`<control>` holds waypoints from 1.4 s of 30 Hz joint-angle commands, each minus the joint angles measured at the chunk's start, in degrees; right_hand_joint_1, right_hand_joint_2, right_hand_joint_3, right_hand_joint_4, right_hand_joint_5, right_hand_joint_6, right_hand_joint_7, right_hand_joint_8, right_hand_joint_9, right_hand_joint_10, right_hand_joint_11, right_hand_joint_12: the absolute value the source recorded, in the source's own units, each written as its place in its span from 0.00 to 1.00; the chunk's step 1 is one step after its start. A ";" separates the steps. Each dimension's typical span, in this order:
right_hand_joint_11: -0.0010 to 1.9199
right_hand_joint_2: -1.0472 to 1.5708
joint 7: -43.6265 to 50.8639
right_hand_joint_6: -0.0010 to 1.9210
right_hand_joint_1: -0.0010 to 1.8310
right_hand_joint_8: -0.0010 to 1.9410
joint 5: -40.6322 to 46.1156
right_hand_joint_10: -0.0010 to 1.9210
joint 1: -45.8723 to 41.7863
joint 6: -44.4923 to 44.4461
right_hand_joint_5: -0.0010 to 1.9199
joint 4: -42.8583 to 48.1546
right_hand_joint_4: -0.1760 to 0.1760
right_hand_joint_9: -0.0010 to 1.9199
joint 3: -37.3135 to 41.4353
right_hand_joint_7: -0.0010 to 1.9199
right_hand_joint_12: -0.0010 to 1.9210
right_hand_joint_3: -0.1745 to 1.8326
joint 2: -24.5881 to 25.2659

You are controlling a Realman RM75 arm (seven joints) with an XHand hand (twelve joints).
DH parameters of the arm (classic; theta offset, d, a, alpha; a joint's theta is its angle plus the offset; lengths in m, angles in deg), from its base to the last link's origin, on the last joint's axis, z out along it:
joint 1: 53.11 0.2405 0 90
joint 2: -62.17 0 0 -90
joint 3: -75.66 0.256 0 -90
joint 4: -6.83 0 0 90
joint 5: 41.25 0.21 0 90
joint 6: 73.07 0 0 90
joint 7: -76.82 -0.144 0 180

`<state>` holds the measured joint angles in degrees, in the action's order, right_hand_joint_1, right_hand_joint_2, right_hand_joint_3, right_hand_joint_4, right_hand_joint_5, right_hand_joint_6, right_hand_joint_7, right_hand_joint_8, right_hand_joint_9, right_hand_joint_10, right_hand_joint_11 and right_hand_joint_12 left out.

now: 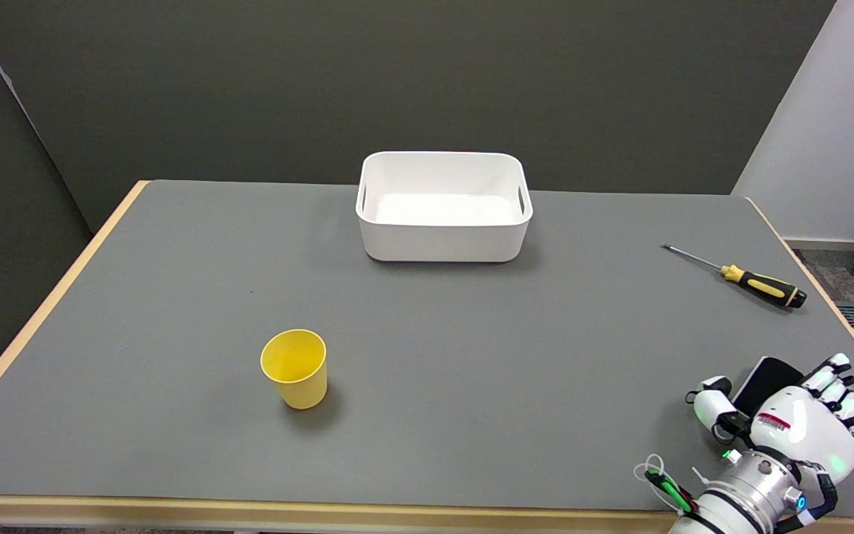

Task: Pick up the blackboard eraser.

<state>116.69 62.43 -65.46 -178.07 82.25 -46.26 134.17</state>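
The blackboard eraser point(766, 377) is a flat black block with a pale edge, lying on the grey table near its front right corner. My right hand point(798, 424) hovers over its near end, back of the hand facing up, and hides much of it. The thumb point(712, 404) sits to the eraser's left and the other fingers point(842, 393) reach past its right side, spread apart. From this view I see no finger closed on the eraser, and whether any of them touch it is unclear.
A yellow-and-black screwdriver point(760, 284) lies beyond the hand near the table's right edge point(820, 285). A white bin point(442, 245) stands at the back centre. A yellow cup point(296, 368) stands at the front left.
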 commanded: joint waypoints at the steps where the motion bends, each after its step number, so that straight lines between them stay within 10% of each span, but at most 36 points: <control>1: 0.00 0.65 -2.06 0.06 0.29 0.27 4.35 0.39 2.20 0.05 0.00 -1.73 0.00 0.01 -1.11 0.03 0.54 0.55 -0.29; 14: 0.00 0.67 -1.61 0.08 0.31 0.40 3.93 0.45 3.40 0.13 0.00 -2.98 0.00 0.05 -1.25 0.04 0.55 0.54 -0.47; 21: 0.04 0.72 -1.58 0.16 0.47 0.77 4.11 0.77 4.15 0.13 0.02 -4.24 0.00 0.00 -1.91 0.00 0.80 0.47 -0.69; 32: 0.00 0.72 -1.98 0.16 0.50 0.79 4.27 0.94 4.54 0.50 0.05 -4.45 0.00 0.00 -1.99 0.00 1.00 0.51 -0.79; 36: 0.00 0.73 -1.98 0.19 0.53 0.95 3.66 1.00 4.93 1.06 0.06 -4.91 0.00 0.00 -1.99 0.00 1.00 0.48 -0.95; 40: 0.00 0.76 -2.03 0.40 0.57 0.98 2.54 1.00 5.41 1.22 0.09 -5.34 0.00 0.00 -2.37 0.00 1.00 0.49 -1.25; 42: 0.00 0.87 -2.06 0.48 0.63 1.00 1.51 1.00 5.59 1.46 0.10 -5.44 0.00 0.00 -2.39 0.14 1.00 0.30 -1.41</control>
<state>114.85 66.32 -61.16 -177.57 78.06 -48.12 133.39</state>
